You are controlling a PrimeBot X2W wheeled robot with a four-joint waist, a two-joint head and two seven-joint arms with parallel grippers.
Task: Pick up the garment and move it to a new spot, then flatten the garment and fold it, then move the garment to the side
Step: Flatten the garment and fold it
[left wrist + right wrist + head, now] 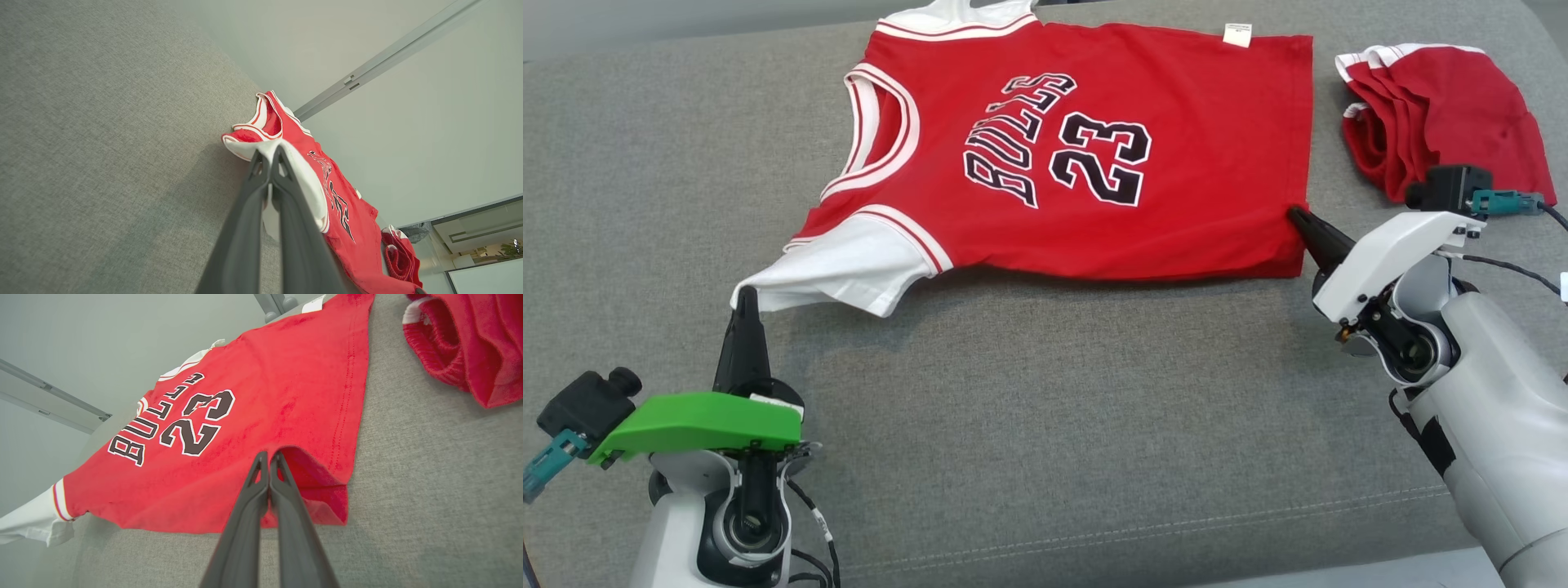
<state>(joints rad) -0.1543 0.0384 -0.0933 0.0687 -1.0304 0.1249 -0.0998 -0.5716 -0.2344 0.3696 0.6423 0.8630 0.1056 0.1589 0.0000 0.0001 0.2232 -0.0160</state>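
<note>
Surface: a broad grey woven cushion (1045, 392) that runs across the whole head view, with a pale wall behind its far edge.
Garment: a red cotton jersey with white sleeves and a black BULLS 23 print (1176, 163) lies on the far half of the cushion, print up. It is spread nearly flat and reaches the far edge.
Done so far: judging by how it lies, the jersey has been placed and most of the flattening is done. The body is smooth and two layers deep.
Left to do: no fold shows yet. The fold and the move to the side both look outstanding.
Heading: the neck points to the robot's left and the hem to its right.
Long axis: it runs left to right across the cushion, with the neck end tilted a little toward the robot.
Neighbour: a pair of bunched red shorts with white trim (1445, 122) lies just beyond the hem, apart from it.
Left gripper (746, 296): the fingers are pressed together on the tip of the near white sleeve, drawing it out to a point.
Right gripper (1298, 215): the fingers are pinched on the near hem corner, which is raised slightly off the cushion.
</note>
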